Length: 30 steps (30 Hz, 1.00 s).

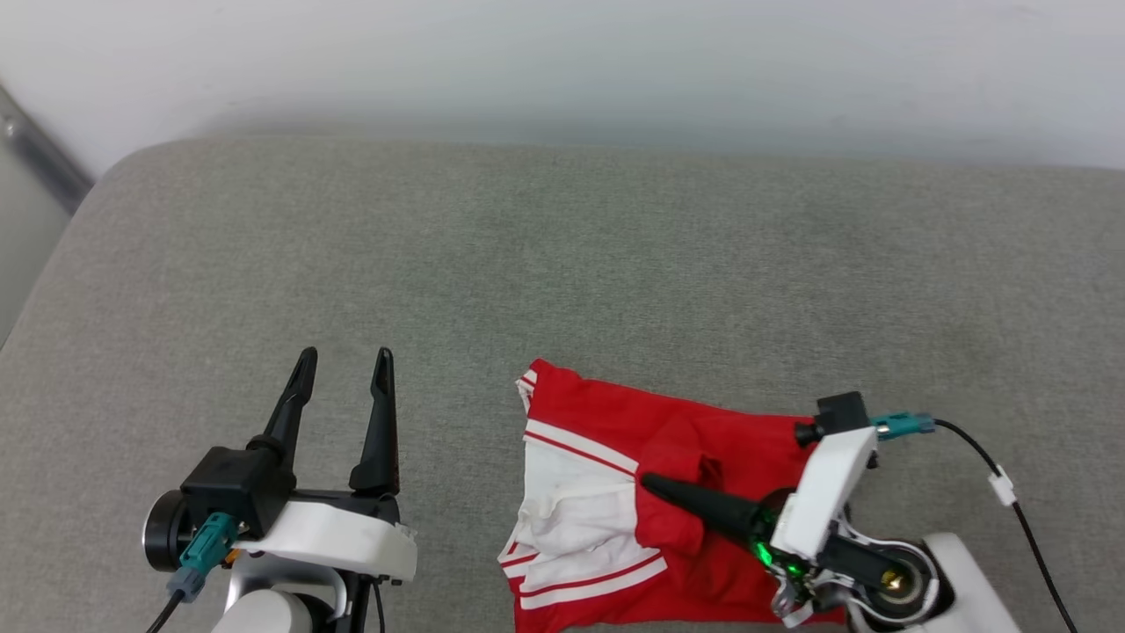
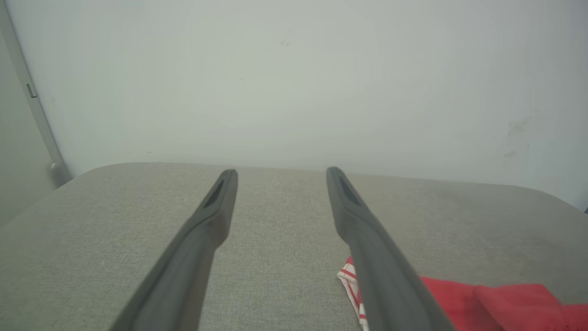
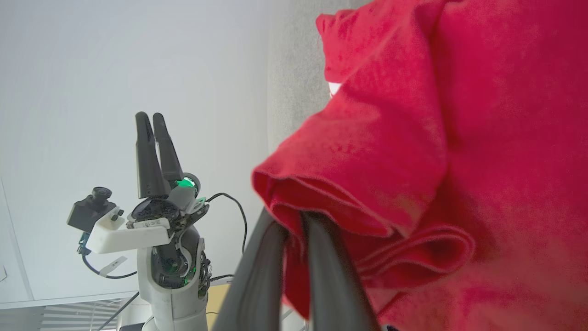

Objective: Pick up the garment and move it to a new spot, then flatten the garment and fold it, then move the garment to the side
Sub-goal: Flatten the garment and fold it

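Pinching a raised fold of the red sports shorts with white panels and red-and-white striped trim, the right gripper point(image 1: 655, 486) reaches in from the right with its two dark fingers closed together on the cloth. The shorts lie crumpled at the near edge of the grey woven cushion point(image 1: 562, 246), right of the middle, with a red fold uppermost. In the right wrist view the red cloth point(image 3: 459, 115) bunches over the finger ends of the right gripper point(image 3: 294, 225). The left gripper point(image 1: 345, 360) hovers over the near left part of the cushion, fingers spread wide and holding nothing, apart from the shorts' striped edge.

Risks, as judged: the hold takes only a small bunch near the shorts' middle, so a lift would probably let the cloth hang doubled and land in a heap that is harder to flatten. So thin a pinch may also slip. Because the shorts sit at the near edge, a low drag could spill them off.

Surroundings: a pale wall point(image 1: 562, 61) runs along the far edge and a grey metal strip point(image 1: 35, 158) stands by the far left corner. The black cable point(image 1: 1002, 483) trailing from the right wrist could snag. The left gripper stands in the path of any leftward carry.
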Available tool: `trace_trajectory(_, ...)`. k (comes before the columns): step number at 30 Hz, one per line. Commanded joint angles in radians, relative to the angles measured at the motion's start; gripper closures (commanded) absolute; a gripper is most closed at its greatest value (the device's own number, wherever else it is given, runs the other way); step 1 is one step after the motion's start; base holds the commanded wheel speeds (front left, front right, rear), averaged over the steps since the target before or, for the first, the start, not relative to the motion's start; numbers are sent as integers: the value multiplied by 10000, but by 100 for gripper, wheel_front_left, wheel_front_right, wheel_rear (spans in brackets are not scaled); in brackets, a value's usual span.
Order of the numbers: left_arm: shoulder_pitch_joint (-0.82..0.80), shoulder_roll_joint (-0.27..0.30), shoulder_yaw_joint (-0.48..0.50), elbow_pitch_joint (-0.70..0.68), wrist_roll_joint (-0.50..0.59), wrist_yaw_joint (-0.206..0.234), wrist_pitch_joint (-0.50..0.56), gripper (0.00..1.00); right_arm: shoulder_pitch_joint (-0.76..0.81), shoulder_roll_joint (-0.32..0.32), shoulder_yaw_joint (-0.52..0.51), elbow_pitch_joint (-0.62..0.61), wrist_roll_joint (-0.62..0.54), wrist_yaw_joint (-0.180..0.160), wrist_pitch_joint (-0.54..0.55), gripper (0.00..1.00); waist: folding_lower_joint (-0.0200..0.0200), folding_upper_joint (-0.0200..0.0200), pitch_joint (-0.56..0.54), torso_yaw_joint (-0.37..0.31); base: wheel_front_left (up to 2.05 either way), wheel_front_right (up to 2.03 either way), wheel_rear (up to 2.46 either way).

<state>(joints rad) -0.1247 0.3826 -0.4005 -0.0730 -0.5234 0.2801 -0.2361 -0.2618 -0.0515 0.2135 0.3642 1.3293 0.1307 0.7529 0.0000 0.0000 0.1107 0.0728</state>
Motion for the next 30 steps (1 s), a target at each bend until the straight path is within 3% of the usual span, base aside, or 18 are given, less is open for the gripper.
trace_trajectory(1, -102, -40, -13, 53, -5, -53, -49, 0, -233, 20, 274, 219, -76, 0, -266, 100, 0, 0, 86, 131, 0, 0, 0)
trace_trajectory(3, -129, -64, -30, 90, -22, -61, -62, 0, -363, 18, 522, 341, -172, 0, -521, 98, 0, 0, 118, 180, 0, 0, 0)
trace_trajectory(4, -158, -87, -32, 134, -37, -80, -67, 0, -491, 18, 746, 473, -197, 0, -770, 58, 0, 0, 142, 214, 0, 0, 0)
trace_trajectory(5, -183, -108, -33, 172, -45, -111, -70, 0, -576, 20, 970, 559, -142, 0, -951, 0, 0, 0, 157, 234, 0, 0, 0)
trace_trajectory(14, -250, -187, 45, 387, -77, -223, -162, 0, -1372, -78, 2518, 622, -1092, 0, -1691, 0, 0, 0, 206, 173, 0, 0, 0)
trace_trajectory(22, -137, -262, 84, 515, -62, -277, -226, 0, -2155, -1330, 4306, -695, -4053, 0, -2669, 0, 0, 0, 132, -87, 0, 0, 0)
trace_trajectory(26, -42, -248, 175, 540, -56, -233, -238, 0, -2200, -1921, 3952, -845, -6061, -2, -3688, 0, 0, 0, 73, -248, 0, 0, 0)
trace_trajectory(30, 64, -243, 323, 589, -51, -182, -257, 0, -1587, -2147, 2646, -1102, -7910, -2, -4681, 0, 0, 0, -10, -436, 0, 0, 0)
